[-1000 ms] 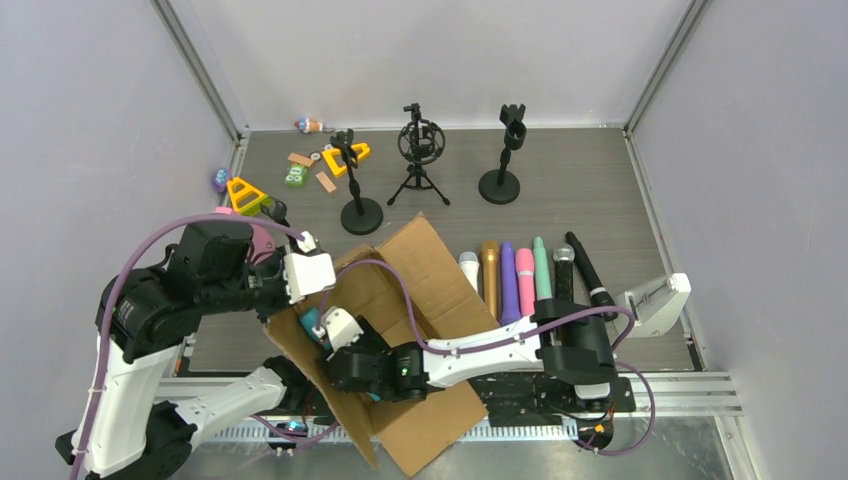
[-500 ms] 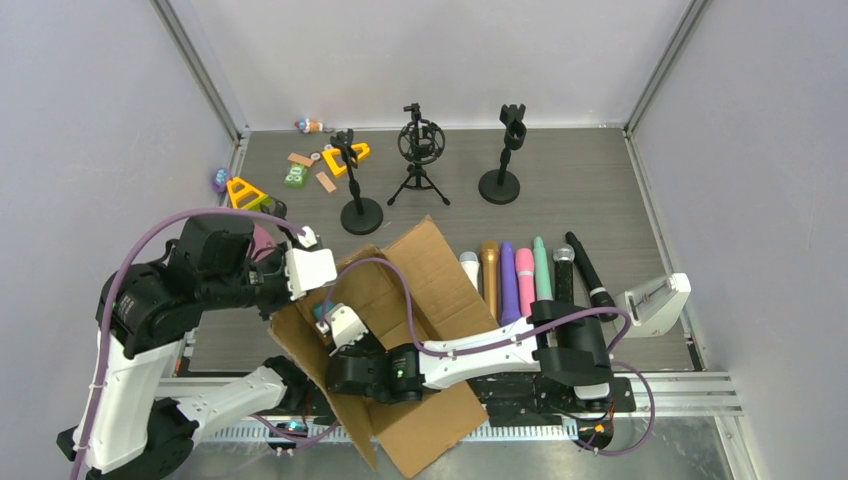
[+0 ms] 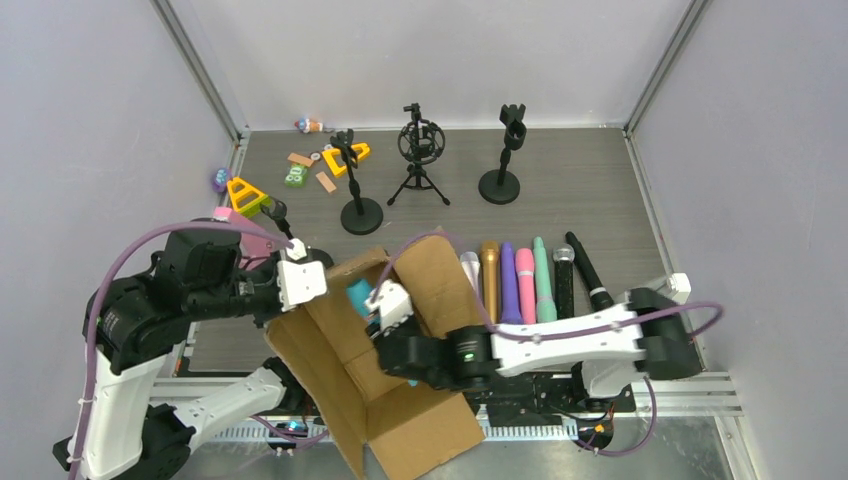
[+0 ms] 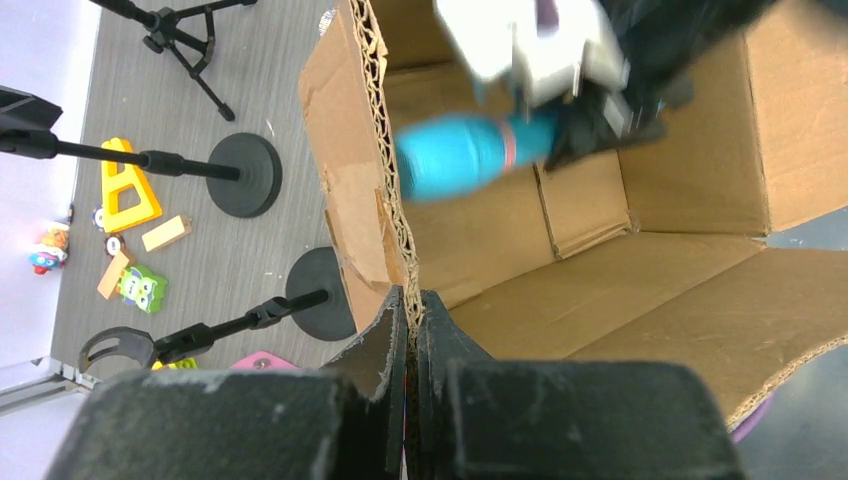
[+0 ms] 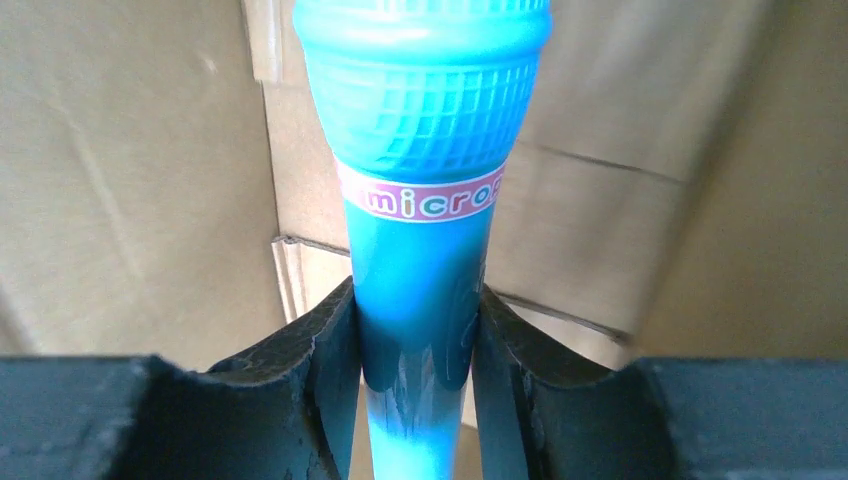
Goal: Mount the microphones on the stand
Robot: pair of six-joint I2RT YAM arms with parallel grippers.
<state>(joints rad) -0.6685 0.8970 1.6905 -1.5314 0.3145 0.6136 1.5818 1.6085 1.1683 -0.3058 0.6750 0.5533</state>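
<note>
Nearest the arm bases, an open cardboard box (image 3: 400, 425) is tipped on its side, and its corrugated wall is pinched edge-on by the left end effector (image 4: 410, 320), whose fingers are closed flat against either face of the card; the box appears to be held this way so that it is steadied and its mouth is presented to the other arm. Inside that mouth, the cyan microphone (image 5: 420, 100) is clamped by its slim handle between the closed fingers of the right end effector (image 5: 418, 310), with the rounded head left free and pointing away from the wrist. It is judged that the handle is gripped low so that the body can later be pressed into a clip. The microphone is seen above the box interior, clear of the flaps, not resting on anything. Just to the right of the box, the other microphones (image 3: 525, 280) are laid side by side on the surface (image 3: 600, 190), heads away from the arms. Farther back, three black stands (image 3: 355, 185) are set upright in a loose row, all with nothing mounted, so attachment is judged not yet begun. Small toys (image 3: 243, 193) lie at the far left.
</note>
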